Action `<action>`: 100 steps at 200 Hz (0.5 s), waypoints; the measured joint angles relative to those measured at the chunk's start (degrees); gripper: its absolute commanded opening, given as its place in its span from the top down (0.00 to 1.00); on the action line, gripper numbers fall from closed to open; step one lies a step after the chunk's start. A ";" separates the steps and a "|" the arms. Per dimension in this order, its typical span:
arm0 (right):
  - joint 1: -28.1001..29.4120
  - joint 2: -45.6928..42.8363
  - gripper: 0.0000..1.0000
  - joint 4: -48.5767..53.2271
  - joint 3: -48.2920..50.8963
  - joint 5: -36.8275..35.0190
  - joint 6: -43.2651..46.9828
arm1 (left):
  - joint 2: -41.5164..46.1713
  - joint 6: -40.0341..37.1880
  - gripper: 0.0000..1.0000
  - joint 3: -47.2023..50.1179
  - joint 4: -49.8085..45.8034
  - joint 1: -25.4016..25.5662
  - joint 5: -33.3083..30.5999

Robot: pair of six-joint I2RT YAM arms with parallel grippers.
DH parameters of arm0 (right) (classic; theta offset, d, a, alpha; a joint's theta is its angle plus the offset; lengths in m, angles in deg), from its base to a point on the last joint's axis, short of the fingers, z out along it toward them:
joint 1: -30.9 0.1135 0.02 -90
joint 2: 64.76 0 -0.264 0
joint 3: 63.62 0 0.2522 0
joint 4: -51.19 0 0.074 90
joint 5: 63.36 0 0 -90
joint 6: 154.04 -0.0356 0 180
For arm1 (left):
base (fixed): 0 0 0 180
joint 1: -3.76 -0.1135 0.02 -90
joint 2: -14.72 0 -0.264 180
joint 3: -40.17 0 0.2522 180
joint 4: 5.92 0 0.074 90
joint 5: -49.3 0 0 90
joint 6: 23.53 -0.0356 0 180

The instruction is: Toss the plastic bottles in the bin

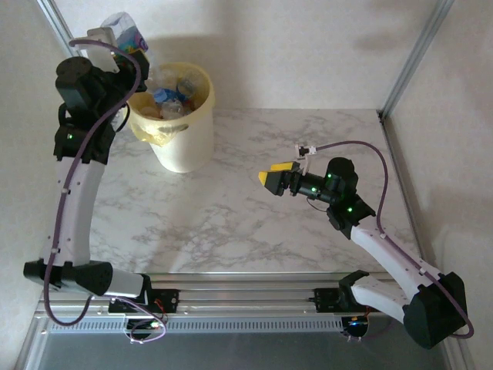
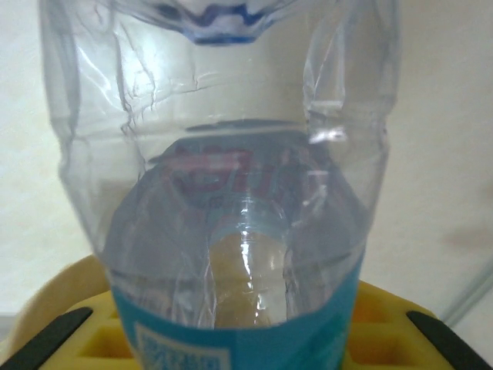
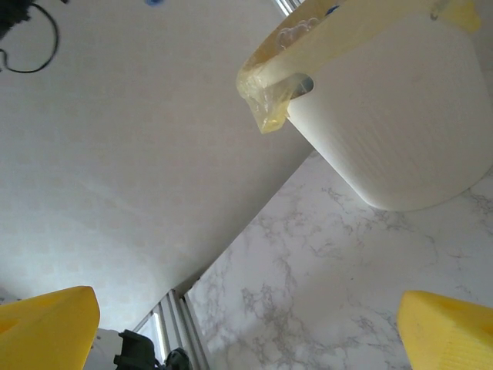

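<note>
A crushed clear plastic bottle [image 2: 231,193] with a blue label sits between the yellow fingers [image 2: 408,327] of my left gripper [image 2: 239,339], which is shut on it. From above, that gripper [image 1: 110,42] holds the bottle [image 1: 125,31] high, just behind and left of the bin's rim. The bin [image 1: 181,142] is a round pale-yellow bucket with a yellowish liner, and several crushed bottles [image 1: 173,94] lie inside. My right gripper [image 1: 271,178] hovers over the marble table right of the bin, open and empty. Its wrist view shows the bin [image 3: 400,123] ahead, with the gripper [image 3: 246,331] wide apart.
The marble tabletop [image 1: 231,216] stretches between bin and right arm. A metal frame post [image 1: 408,62] rises at the back right, another at the back left. A rail [image 1: 246,297] runs along the near edge between the arm bases. White walls close in behind.
</note>
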 measured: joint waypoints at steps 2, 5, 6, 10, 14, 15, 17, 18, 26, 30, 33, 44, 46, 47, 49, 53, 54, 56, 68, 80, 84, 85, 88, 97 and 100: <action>0.00 0.00 0.01 0.00 -0.02 0.00 0.00 | -0.39 -0.20 0.72 0.00 -0.28 -0.17 -0.33; 0.00 0.00 0.01 0.02 0.00 0.02 0.00 | -0.92 -0.44 0.72 -0.04 -0.59 -0.42 -0.63; 0.00 0.00 0.01 0.00 0.00 0.02 0.00 | -1.05 -0.52 0.72 -0.07 -0.70 -0.48 -0.74; 0.00 0.00 0.01 0.02 0.00 0.02 0.00 | -1.90 -0.83 0.72 -0.07 -1.11 -0.85 -1.16; 0.00 0.00 0.01 0.02 0.00 0.00 0.00 | -2.54 -1.05 0.71 -0.11 -1.46 -1.14 -1.49; 0.00 0.00 0.01 0.02 -0.02 0.00 0.00 | -2.86 -1.22 0.71 -0.13 -1.62 -1.31 -1.62; 0.00 0.00 0.01 0.02 0.00 0.02 0.02 | -3.30 -1.29 0.71 -0.20 -1.88 -1.51 -1.75; 0.00 0.00 0.01 0.02 0.00 0.02 0.02 | -3.43 -1.33 0.71 -0.22 -1.92 -1.57 -1.79; 0.00 0.00 0.01 0.11 0.00 0.00 0.02 | -5.03 -1.84 0.71 -0.46 -2.40 -2.27 -2.32; 0.00 0.00 0.01 0.24 0.00 -0.02 0.07 | -5.92 -2.01 0.71 -0.74 -2.69 -2.64 -2.49; 0.00 0.00 0.01 0.35 -0.02 -0.04 0.11 | -6.67 -2.19 0.71 -1.11 -3.02 -2.95 -2.58; 0.00 0.00 0.01 0.87 0.00 -0.22 0.37 | -9.60 -2.62 0.69 -2.91 -3.72 -4.04 -2.97; 0.00 0.00 0.01 1.03 0.00 -0.26 0.46 | -9.97 -2.67 0.69 -3.26 -3.85 -4.15 -2.97; 0.00 0.00 0.01 1.07 0.00 -0.31 0.46 | -10.36 -2.71 0.68 -3.56 -3.87 -4.26 -3.02; 0.00 0.00 0.01 1.22 -0.02 -0.42 0.48 | -11.08 -2.75 0.67 -4.07 -3.93 -4.50 -3.17; 0.00 0.00 0.01 1.36 0.00 -0.50 0.63 | -12.22 -2.84 0.65 -5.14 -4.09 -4.87 -3.21; 0.00 0.00 0.01 1.38 0.00 -0.55 0.66 | -12.48 -2.91 0.64 -5.33 -4.13 -4.94 -3.26; 0.00 0.00 0.01 1.49 0.00 -0.61 0.68 | -13.27 -3.13 0.62 -5.99 -4.28 -5.16 -3.37; 0.00 0.00 0.01 1.90 0.00 -1.03 1.05 | -17.22 -3.56 0.49 -9.84 -4.74 -5.99 -3.76; 0.00 0.00 0.01 2.14 0.00 -1.09 1.09 | -21.73 -3.85 0.33 -14.29 -5.07 -6.62 -4.24; 0.00 0.00 0.01 2.19 0.00 -1.07 1.09 | -23.28 -4.20 0.24 -15.76 -5.31 -6.73 -4.24; 0.00 0.00 0.01 2.21 0.02 -1.07 1.09 | -23.82 -4.02 0.21 -16.41 -5.51 -6.78 -4.20; 0.00 0.00 0.01 2.19 0.04 -1.09 1.09 | -24.96 -4.09 0.15 -17.53 -5.57 -6.82 -4.07; 0.00 0.02 0.01 2.29 0.04 -1.07 1.09 | -28.72 -4.17 0.04 -22.05 -7.17 -6.91 -3.69; 0.00 0.04 0.01 2.36 0.04 -1.07 1.09 | -30.18 -4.13 0.01 -24.09 -7.89 -6.88 -3.56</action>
